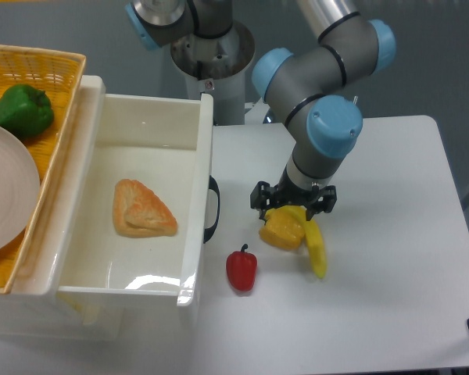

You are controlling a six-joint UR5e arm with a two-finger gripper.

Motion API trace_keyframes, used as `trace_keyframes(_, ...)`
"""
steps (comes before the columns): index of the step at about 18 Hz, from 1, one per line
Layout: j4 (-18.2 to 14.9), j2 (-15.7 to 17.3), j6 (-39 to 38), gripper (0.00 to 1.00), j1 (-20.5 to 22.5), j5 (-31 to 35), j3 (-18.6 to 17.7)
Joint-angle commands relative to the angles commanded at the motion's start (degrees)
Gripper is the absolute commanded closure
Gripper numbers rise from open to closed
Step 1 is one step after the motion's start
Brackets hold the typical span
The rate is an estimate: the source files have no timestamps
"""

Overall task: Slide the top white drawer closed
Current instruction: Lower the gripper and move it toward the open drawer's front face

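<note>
The tool [292, 201] hangs with its fingers spread apart and gripping nothing, low over the yellow pepper [281, 231], to the right of the top white drawer [133, 205]. Taking that drawer as the landmark and reading from the left: at its left rim sits the yellow wicker basket [51, 94], holding a green pepper [21, 109] and a white plate [6, 195], the basket's right edge touching the drawer's left wall. The drawer itself stands pulled well out toward the right, its cream interior open to view with a piece of orange-brown pastry [143, 209] lying on its floor, apart from all four walls. On the drawer's right-hand front panel the black curved handle [212, 208] juts out over the white counter [391, 258]. Just right of the handle, a strip of bare counter separates the panel from a red pepper [241, 268], which stands near the drawer's front lower corner. Further right lies the yellow pepper, touching a banana [316, 248] on its far side, both directly beneath the tool. Beyond the banana, away from the drawer, the counter runs bare to its right edge.
</note>
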Motion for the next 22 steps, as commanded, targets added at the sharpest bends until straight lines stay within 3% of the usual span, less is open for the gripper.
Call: trace_keyframes(22, 0.09, -1.67, 0.09, 0.0, -2.73, -2.99, 1.58)
